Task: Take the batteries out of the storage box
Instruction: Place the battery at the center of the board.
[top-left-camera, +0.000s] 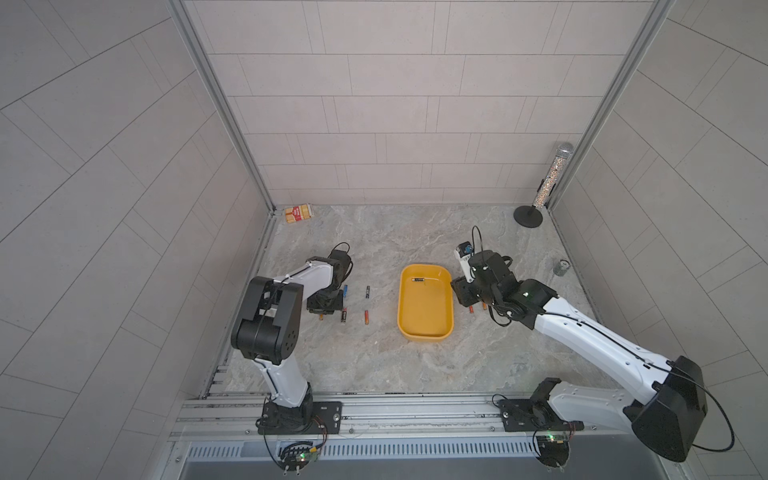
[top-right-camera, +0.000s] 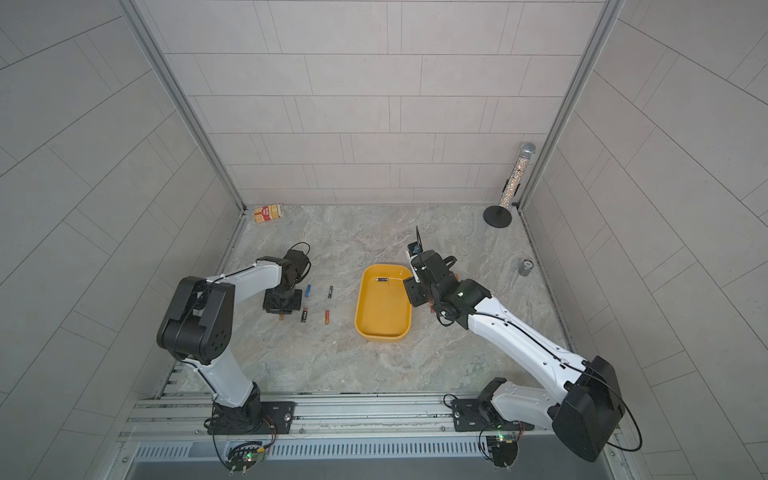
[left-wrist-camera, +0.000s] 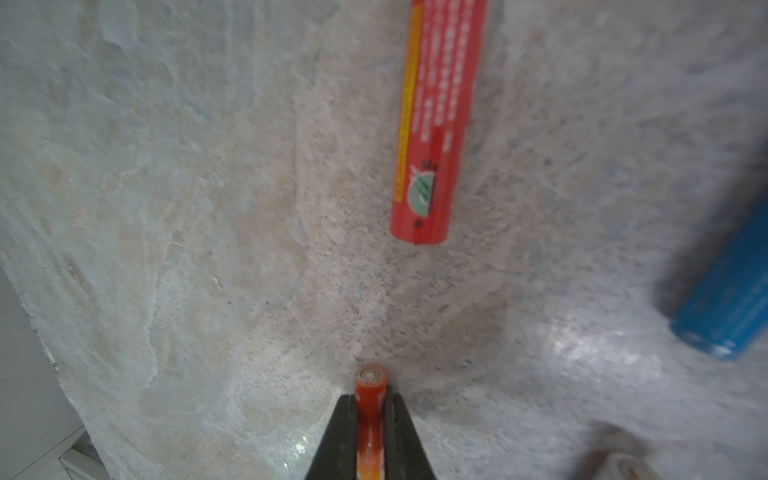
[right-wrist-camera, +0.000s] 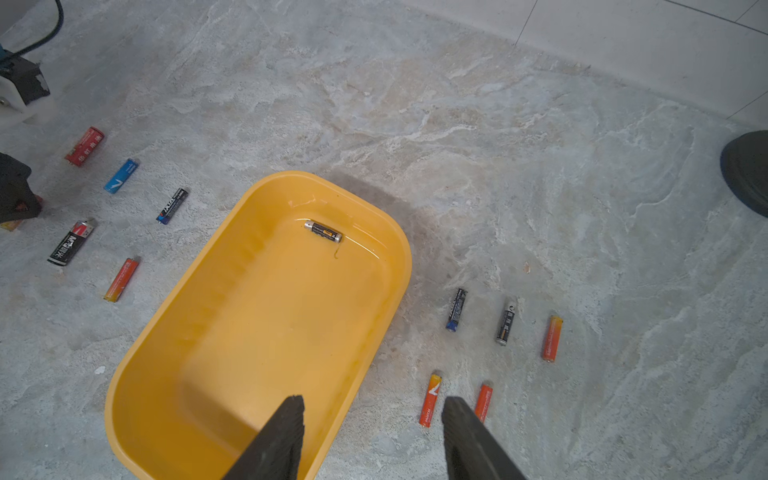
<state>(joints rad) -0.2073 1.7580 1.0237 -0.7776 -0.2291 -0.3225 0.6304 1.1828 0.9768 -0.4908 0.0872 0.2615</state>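
In both top views one yellow storage box (top-left-camera: 425, 320) sat on the table (top-left-camera: 374, 365), with a single black battery (top-left-camera: 417, 279) at its far end. To its left four batteries (top-left-camera: 367, 292) lay in the open: one blue battery (top-left-camera: 345, 289), two black and one orange. The left gripper (top-left-camera: 321, 313) was hidden under its own wrist, and only an orange tip poked out below it. The right arm (top-left-camera: 582, 332) covered most of the ground right of the box, leaving two orange ends showing.

In the left wrist view the left gripper (left-wrist-camera: 370, 399) was pinching one orange battery (left-wrist-camera: 371, 382), whose end stuck out forward. One red battery (left-wrist-camera: 436, 120) lay ahead and the blue battery (left-wrist-camera: 723, 291) off to the side, both cut off by the frame. A blurred shape (left-wrist-camera: 623, 465) in the corner could not be made out.

In the right wrist view the box (right-wrist-camera: 257, 332) held only the black battery (right-wrist-camera: 323, 231). Six batteries lay on one side, one of them half hidden under the left gripper. Five lay on the other side, one partly behind a finger. The right gripper (right-wrist-camera: 372, 402) was spread and empty, one finger over the box's near end and one over the table. The black battery lay ahead of it, at the far end.
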